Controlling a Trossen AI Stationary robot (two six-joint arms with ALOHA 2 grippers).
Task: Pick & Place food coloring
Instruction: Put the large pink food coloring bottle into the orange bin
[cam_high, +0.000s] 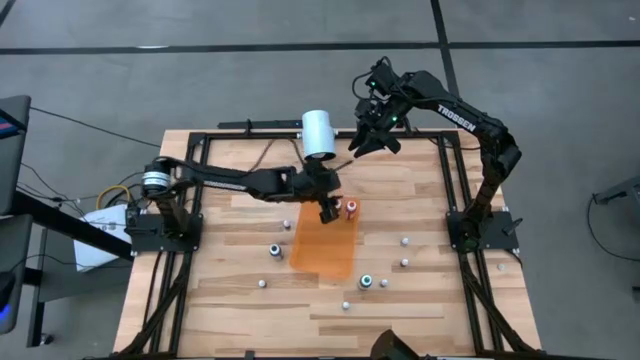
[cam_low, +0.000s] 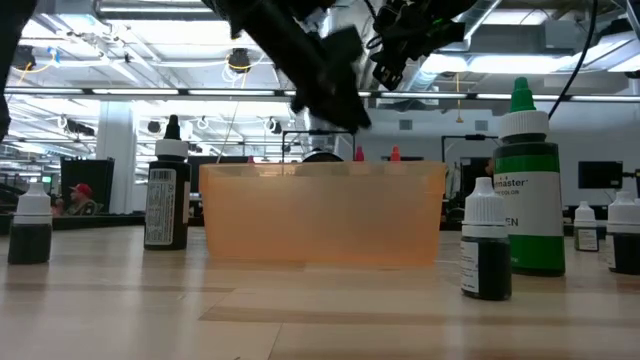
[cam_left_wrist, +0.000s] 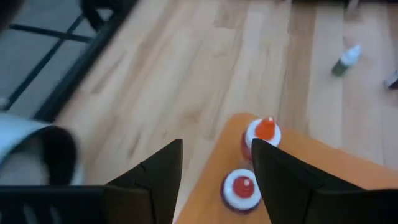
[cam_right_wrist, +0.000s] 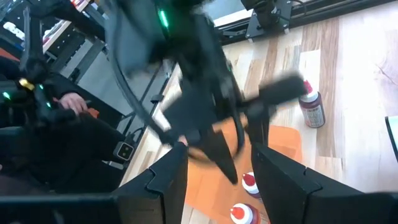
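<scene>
Nearest the low camera stand a small dark bottle with a white cap (cam_low: 487, 248) and a big green-capped bottle (cam_low: 527, 190), ahead of the translucent orange bin (cam_low: 322, 213); two red tips (cam_low: 359, 154) just clear its far rim; from above, those are two red-capped food coloring bottles (cam_high: 351, 208) standing upright at the bin's far right corner, with the left gripper (cam_high: 329, 212) just beside them toward the left; its wrist view shows the fingers (cam_left_wrist: 149, 180) parted with nothing between them, the bottles off to one side; it looks to have just let go; other bottles (cam_high: 366, 282) lie scattered on the wooden table (cam_high: 230, 300), well apart from both arms; the right gripper (cam_high: 372, 135) hangs over the far edge, jaws apart and empty; only the low view reads labels
</scene>
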